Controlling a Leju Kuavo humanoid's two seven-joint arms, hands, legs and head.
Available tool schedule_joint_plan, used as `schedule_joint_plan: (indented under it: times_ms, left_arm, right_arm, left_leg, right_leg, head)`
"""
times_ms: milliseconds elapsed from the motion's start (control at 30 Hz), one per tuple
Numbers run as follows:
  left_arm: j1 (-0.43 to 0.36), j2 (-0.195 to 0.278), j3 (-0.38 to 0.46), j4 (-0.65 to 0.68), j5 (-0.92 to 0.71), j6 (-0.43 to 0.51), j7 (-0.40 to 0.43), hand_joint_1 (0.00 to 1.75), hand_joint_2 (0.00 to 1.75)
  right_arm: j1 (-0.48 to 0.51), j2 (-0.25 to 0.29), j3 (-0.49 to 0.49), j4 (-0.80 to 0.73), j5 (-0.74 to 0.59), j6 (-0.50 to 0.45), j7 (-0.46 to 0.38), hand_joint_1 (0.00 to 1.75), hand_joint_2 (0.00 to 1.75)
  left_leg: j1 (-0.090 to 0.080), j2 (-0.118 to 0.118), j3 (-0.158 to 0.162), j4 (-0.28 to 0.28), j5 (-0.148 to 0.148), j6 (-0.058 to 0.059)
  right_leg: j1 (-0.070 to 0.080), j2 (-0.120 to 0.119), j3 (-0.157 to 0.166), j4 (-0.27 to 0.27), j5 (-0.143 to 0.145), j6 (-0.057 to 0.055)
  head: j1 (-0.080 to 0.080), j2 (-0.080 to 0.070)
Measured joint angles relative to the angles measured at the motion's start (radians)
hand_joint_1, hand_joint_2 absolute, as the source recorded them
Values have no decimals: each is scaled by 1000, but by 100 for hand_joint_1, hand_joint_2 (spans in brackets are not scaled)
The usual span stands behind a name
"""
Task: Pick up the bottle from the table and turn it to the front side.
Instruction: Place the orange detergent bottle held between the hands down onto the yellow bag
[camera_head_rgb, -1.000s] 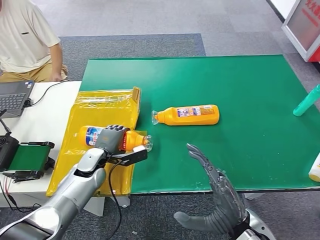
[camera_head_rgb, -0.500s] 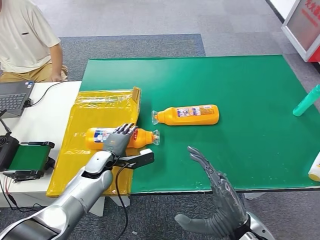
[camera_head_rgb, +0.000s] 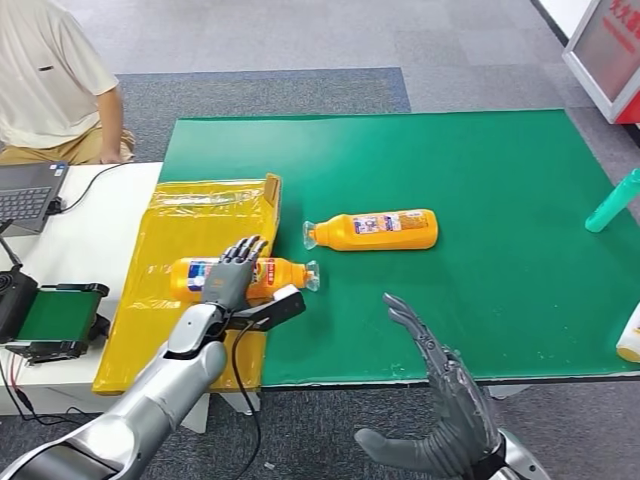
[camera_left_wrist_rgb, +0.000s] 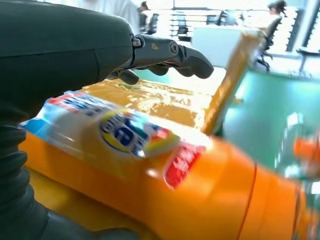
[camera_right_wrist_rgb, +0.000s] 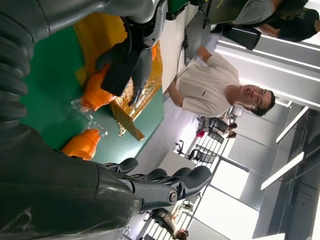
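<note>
An orange bottle (camera_head_rgb: 260, 276) with a blue and white label lies on its side on a yellow plastic bag (camera_head_rgb: 189, 215), its clear cap over the green mat (camera_head_rgb: 490, 180). My left hand (camera_head_rgb: 229, 280) hovers over its middle with fingers stretched straight out, not closed around it. The left wrist view shows the bottle (camera_left_wrist_rgb: 151, 170) lying under those straight fingers (camera_left_wrist_rgb: 177, 52). A second orange bottle (camera_head_rgb: 377, 230) lies on the mat further out. My right hand (camera_head_rgb: 441, 395) is open with fingers spread, at the mat's near edge, holding nothing.
A teal bottle (camera_head_rgb: 615, 203) and a white bottle (camera_head_rgb: 630, 340) lie at the mat's right edge. On the white table to the left stand a laptop (camera_head_rgb: 26, 195) and a black device (camera_head_rgb: 53, 320). A person (camera_head_rgb: 53, 80) sits behind them.
My left hand carried the gripped bottle a little to the right, set it down on the bag and opened its fingers. The right hand drifted slightly down and right.
</note>
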Motion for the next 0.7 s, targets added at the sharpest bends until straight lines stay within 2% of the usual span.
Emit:
schedule_joint_plan:
  times_ms: [267,400,600,700]
  left_arm:
    - [49,2,62,-131,5,169,-25,0,175]
    - [87,7,69,-224,2,183,-35,0,175]
    - [180,6,77,-430,152,76,-80,0,175]
    - [220,2,82,-523,338,-51,-133,0,175]
  right_arm:
    - [-7,0,20,3,-13,-7,17,0,175]
    - [-5,0,26,6,-17,-15,24,0,175]
    - [8,-1,28,6,-13,-36,33,0,175]
    - [17,-3,26,6,-3,-52,39,0,175]
  left_leg:
    - [0,0,0,0,0,0]
    - [0,0,0,0,0,0]
    - [0,0,-1,0,-1,0]
    - [0,0,-1,0,-1,0]
  right_leg:
    - [0,0,0,0,0,0]
    - [0,0,0,0,0,0]
    - [0,0,0,0,0,0]
    - [0,0,0,0,0,0]
  head:
    - [0,0]
    - [0,0]
    - [0,0]
    - [0,0]
